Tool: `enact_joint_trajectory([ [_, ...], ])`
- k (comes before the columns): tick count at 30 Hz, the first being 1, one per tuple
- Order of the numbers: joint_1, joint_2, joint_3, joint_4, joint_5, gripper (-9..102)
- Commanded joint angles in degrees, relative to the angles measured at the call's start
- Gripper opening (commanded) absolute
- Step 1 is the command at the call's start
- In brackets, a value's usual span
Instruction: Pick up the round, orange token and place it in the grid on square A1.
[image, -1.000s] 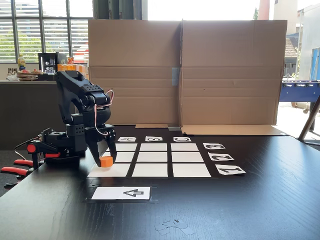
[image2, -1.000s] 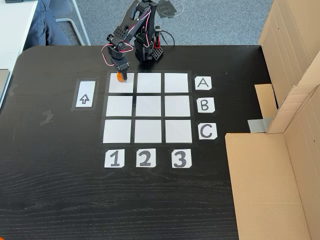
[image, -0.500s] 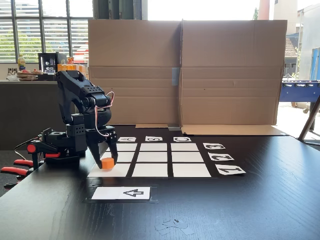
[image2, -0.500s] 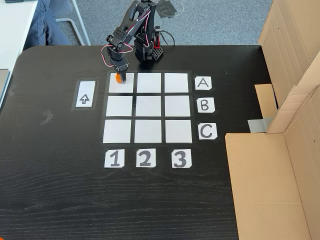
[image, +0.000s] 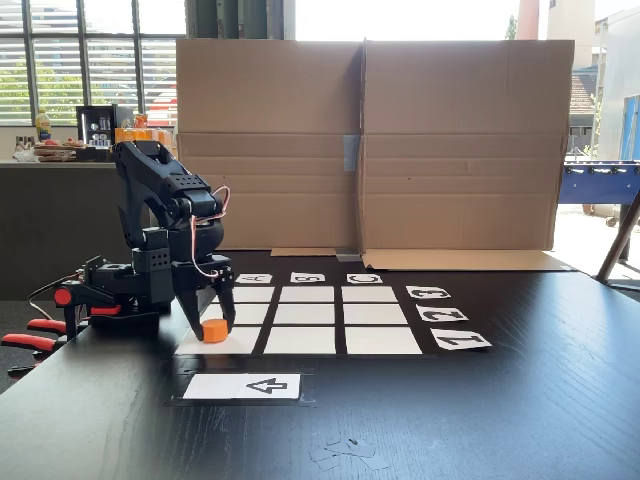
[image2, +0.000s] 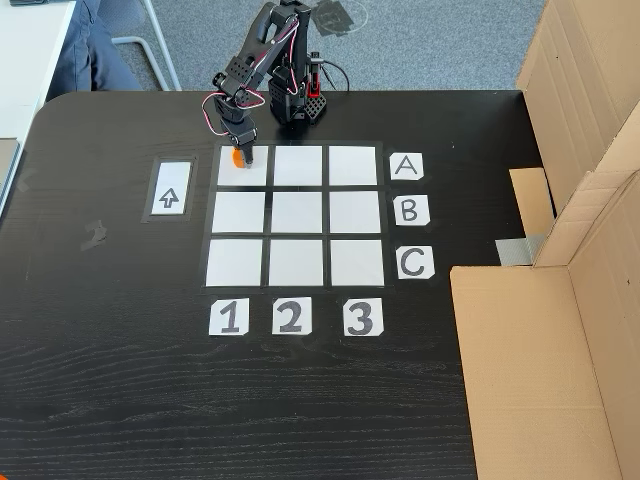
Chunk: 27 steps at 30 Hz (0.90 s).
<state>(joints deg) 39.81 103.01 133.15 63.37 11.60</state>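
Your black two-finger end effector (image: 213, 322) points down and holds the small round orange token (image: 214, 331) between its fingers. In a fixed view from above, the token (image2: 238, 157) sits over the white corner square A1 (image2: 256, 173), the one in line with the A card (image2: 405, 166) and the 1 card (image2: 228, 317). From the side, the token looks very low, maybe touching the paper, but you cannot tell for sure.

Now it seems to be time to let go. Go down softly until the token rests flat on the square. Open the fingers slowly so the token does not tip or roll onto the black tabletop (image2: 120, 330). Then lift straight up. Do not bump the token or drag the white paper grid (image2: 296, 215).
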Motion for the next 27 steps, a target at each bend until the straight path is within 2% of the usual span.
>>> enact_joint_trajectory([
  [1,0.62,-0.35,-0.62,-0.44,0.53,20],
  [7,0.62,-1.49,-0.62,-0.7,0.62,34],
  [10,0.7,-2.02,-0.88,-0.7,0.62,37],
  [27,12.74,2.55,-16.08,-0.88,0.18,37],
])
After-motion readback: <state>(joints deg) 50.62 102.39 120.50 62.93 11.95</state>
